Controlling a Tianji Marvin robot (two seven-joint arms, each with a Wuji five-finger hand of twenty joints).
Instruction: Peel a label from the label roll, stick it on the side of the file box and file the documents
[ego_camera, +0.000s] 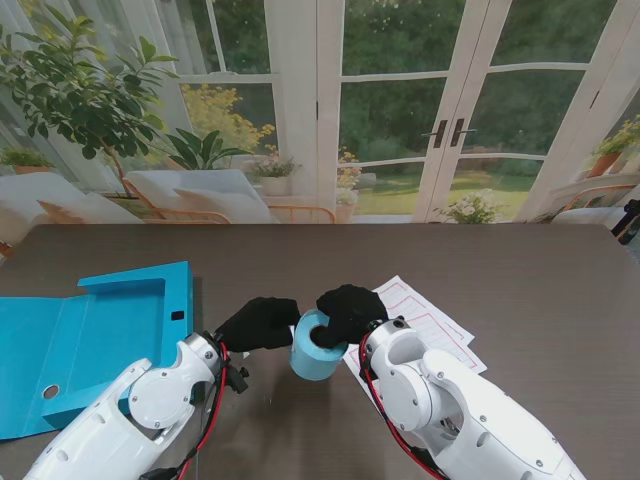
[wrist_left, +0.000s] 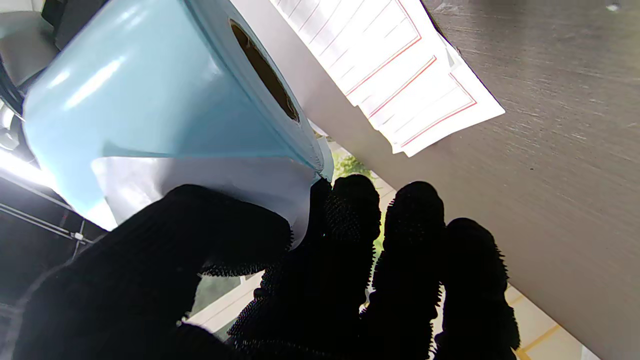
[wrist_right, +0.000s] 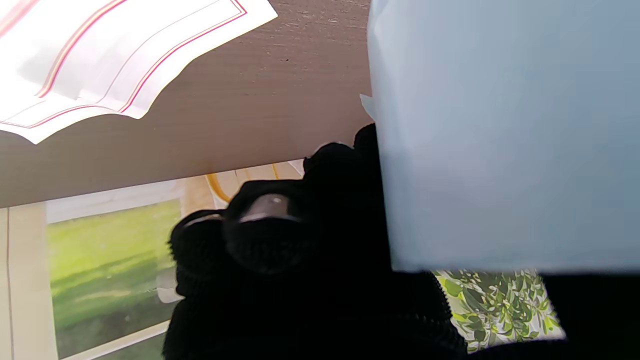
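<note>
The light blue label roll (ego_camera: 316, 352) is held just above the table between both black-gloved hands. My right hand (ego_camera: 350, 308) is shut on the roll from its far side; in the right wrist view the roll (wrist_right: 500, 135) fills the frame beside curled fingers (wrist_right: 272, 225). My left hand (ego_camera: 258, 322) touches the roll's left side. In the left wrist view a white label (wrist_left: 210, 182) lifts off the roll (wrist_left: 150, 100), between my closing thumb (wrist_left: 200, 235) and forefinger. The blue file box (ego_camera: 125, 315) lies open at the left. The documents (ego_camera: 432, 325) lie to the right of the roll.
The dark wooden table (ego_camera: 500, 270) stretches far and right of the hands. The printed sheets (wrist_left: 400, 65) are a fanned stack with red-lined forms, partly under my right forearm (ego_camera: 450, 400). Glass doors and plants stand beyond the table's far edge.
</note>
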